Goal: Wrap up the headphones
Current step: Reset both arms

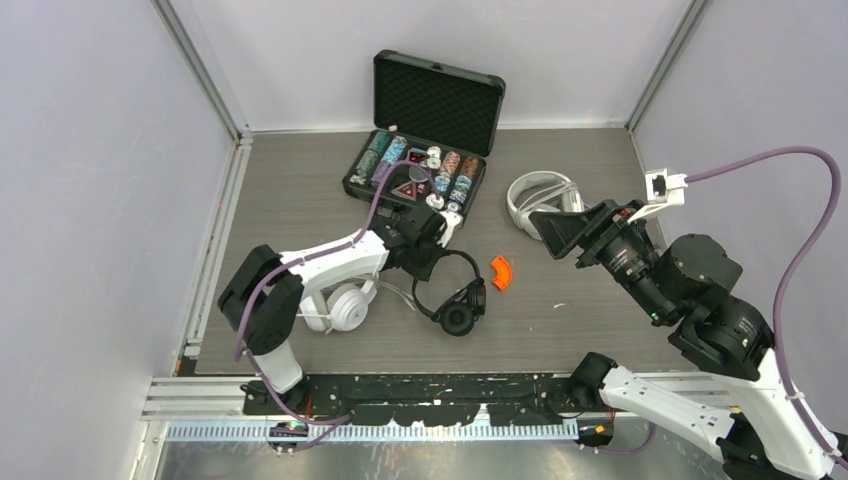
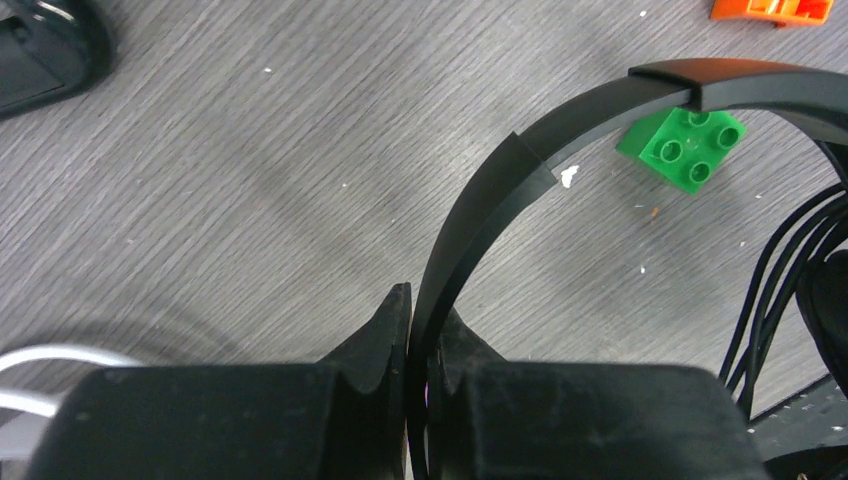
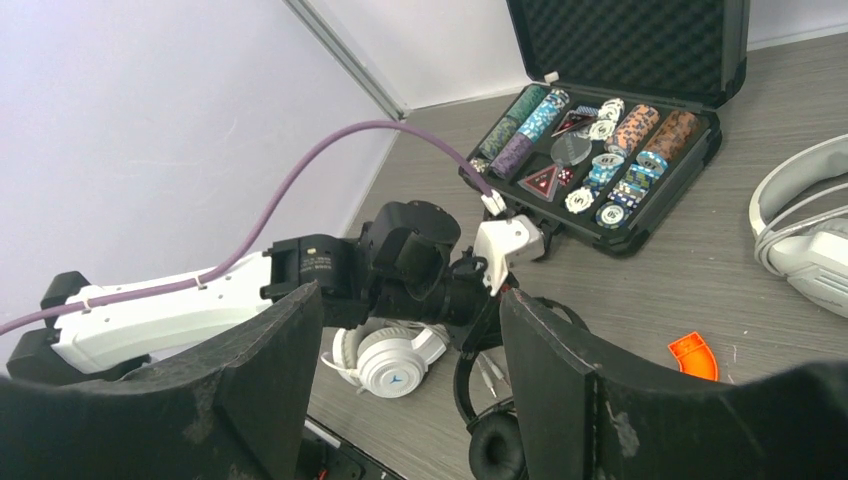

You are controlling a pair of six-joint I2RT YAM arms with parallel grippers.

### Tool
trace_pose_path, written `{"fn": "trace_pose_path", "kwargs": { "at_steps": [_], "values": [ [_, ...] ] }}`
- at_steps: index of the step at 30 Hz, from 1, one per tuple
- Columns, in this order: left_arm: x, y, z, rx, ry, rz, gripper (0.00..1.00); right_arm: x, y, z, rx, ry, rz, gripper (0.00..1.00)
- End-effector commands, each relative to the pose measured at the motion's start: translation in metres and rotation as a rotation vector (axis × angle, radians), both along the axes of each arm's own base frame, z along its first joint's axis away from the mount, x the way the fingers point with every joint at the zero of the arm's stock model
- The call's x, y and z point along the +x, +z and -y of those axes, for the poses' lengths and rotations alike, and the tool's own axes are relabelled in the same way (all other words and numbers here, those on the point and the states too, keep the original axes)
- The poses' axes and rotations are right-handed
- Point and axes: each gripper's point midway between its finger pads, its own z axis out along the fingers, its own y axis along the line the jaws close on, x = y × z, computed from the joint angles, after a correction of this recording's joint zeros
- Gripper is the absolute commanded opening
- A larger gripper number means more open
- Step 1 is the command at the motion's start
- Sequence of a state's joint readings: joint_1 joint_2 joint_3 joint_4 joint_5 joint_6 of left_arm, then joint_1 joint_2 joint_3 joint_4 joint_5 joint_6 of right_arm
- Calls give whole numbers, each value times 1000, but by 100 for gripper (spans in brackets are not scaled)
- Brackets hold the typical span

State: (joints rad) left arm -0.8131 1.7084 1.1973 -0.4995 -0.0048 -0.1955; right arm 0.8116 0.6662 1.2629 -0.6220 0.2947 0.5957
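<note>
Step in hand, as I read it: the black pair is being worked, with one arm moving it by the band.

- Black headphones (image 1: 455, 295) lie mid-counter, earcups toward the near edge and band arching toward the rear. The thin black cable (image 2: 790, 270) shows as several strands bunched by one earcup. I cannot tell whether they are loose or already looped.
- Left gripper (image 2: 420, 300): fingers drawn together, clamped on the black headband, which runs up between them on edge. The band sits low over the counter (image 1: 600, 320); I cannot tell whether it is lifted clear or resting.
- Right gripper (image 1: 555, 232): jaws wide apart, nothing between them. It is raised above the counter and aimed across at the left arm.
- One white pair (image 1: 540, 198) lies at the right rear, just beside the right gripper. The other white pair (image 1: 345, 305) lies under the left forearm, cord trailing (neither looks handled).

Clutter: a green brick (image 2: 685, 145) inside the band's arc, an orange piece (image 1: 500, 272) just right of the black pair, and an open chip case (image 1: 425, 150) at the rear.

Next move, a judgement: the left gripper needs to set the black pair down and let go while the right gripper stays raised.
</note>
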Motion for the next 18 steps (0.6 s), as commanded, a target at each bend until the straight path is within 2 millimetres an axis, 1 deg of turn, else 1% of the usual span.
{"fn": "trace_pose_path", "kwargs": {
  "at_steps": [1, 5, 8, 11, 13, 18],
  "values": [
    [0, 0, 16, -48, -103, 61, 0, 2, 5, 9, 4, -41, 28, 70],
    [-9, -12, 19, 4, -190, 88, 2, 2, 6, 13, -1, -54, 39, 71],
    [-14, -21, 21, 13, -208, 87, 3, 3, 8, 16, 0, -67, 47, 71],
    [-18, -30, 24, 16, -220, 86, 4, 4, 7, 14, -1, -67, 50, 71],
    [-14, -35, 20, 47, -207, 98, 5, 4, 7, 13, -3, -63, 50, 71],
    [-19, -47, 17, 86, -225, 85, 6, 5, 6, 15, -8, -69, 53, 71]
  ]
}}
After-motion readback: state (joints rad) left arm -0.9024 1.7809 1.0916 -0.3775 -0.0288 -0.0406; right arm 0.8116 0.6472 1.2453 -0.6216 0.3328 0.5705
